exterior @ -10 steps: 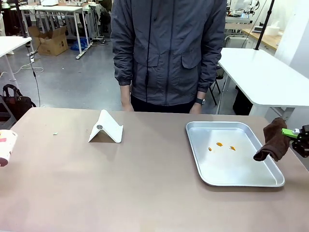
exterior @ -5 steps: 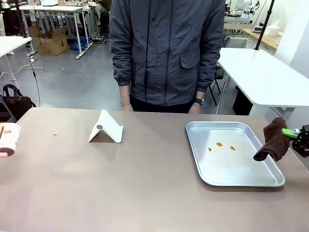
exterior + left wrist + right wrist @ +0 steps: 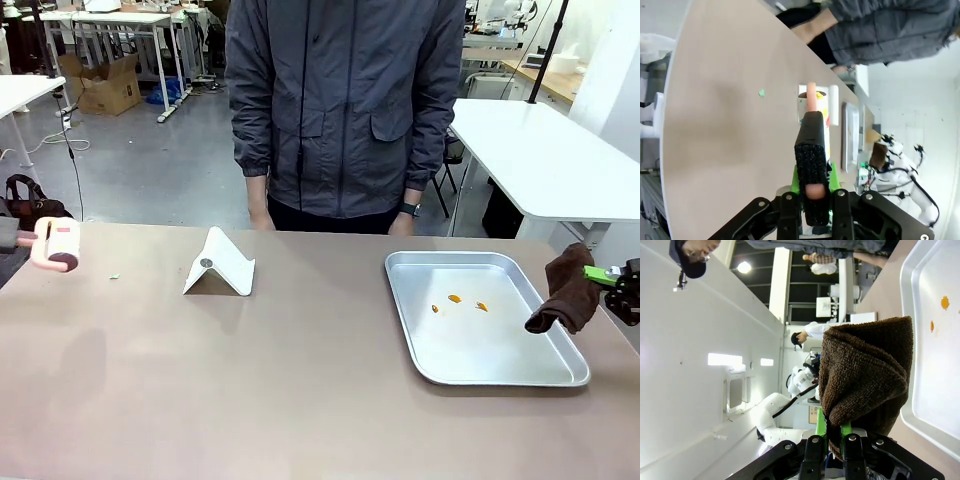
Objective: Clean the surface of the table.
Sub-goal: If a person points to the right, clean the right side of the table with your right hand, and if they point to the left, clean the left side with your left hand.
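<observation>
Brownish table (image 3: 300,400) fills roughly the lower half of the front view, with a person (image 3: 345,110) standing at its far edge. Left gripper (image 3: 812,186) is clamped tight on a pink-handled roller (image 3: 57,246), held up by the table's left end. Right gripper (image 3: 612,277) is pinched on a brown cloth (image 3: 567,292) dangling at the right rim of the silver tray (image 3: 500,372). Few orange bits (image 3: 455,298) lie in the tray, and a white folded stand (image 3: 220,266) sits left of it.
</observation>
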`<action>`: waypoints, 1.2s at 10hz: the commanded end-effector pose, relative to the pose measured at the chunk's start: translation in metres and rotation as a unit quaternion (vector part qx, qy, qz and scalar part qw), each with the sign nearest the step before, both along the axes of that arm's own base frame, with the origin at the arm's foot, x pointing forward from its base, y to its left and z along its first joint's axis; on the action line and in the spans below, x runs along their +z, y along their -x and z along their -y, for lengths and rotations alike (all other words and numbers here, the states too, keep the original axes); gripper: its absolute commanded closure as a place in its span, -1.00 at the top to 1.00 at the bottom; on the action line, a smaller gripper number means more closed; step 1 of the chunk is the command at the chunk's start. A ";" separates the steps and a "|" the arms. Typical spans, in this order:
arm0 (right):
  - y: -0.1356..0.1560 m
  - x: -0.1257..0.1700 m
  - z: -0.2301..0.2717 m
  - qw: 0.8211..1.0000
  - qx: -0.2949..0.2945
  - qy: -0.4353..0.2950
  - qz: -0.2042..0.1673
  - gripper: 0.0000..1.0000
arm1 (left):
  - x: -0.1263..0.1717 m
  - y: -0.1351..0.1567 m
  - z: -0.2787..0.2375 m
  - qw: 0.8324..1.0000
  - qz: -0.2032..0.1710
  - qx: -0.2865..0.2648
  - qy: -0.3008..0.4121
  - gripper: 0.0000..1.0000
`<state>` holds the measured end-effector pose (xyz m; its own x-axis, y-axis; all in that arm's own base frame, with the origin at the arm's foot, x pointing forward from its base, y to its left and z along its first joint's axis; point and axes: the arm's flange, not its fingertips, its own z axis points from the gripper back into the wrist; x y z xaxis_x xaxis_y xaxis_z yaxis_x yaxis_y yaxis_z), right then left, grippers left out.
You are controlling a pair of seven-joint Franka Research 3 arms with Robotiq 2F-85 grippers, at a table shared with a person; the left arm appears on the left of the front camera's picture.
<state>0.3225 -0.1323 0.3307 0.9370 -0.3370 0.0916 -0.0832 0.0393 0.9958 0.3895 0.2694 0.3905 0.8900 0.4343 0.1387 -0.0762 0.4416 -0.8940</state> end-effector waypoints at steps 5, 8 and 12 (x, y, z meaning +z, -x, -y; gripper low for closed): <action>0.001 0.005 0.000 1.000 0.005 -0.006 -0.003 -1.00 | -0.019 -0.063 0.022 0.995 -0.079 0.013 -0.059 -0.54; 0.001 0.005 0.000 1.000 0.005 -0.006 -0.003 -1.00 | -0.038 -0.076 0.018 0.991 -0.104 0.027 -0.078 -0.54; 0.001 0.005 0.000 1.000 0.005 -0.006 -0.003 -1.00 | -0.055 -0.081 0.013 0.991 -0.109 0.019 -0.081 -0.54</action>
<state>0.3225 -0.1323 0.3307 0.9371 -0.3369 0.0915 -0.0832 0.0392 0.9958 0.4657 0.2553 0.3401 0.8858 0.4630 0.0313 -0.2669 0.5635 -0.7818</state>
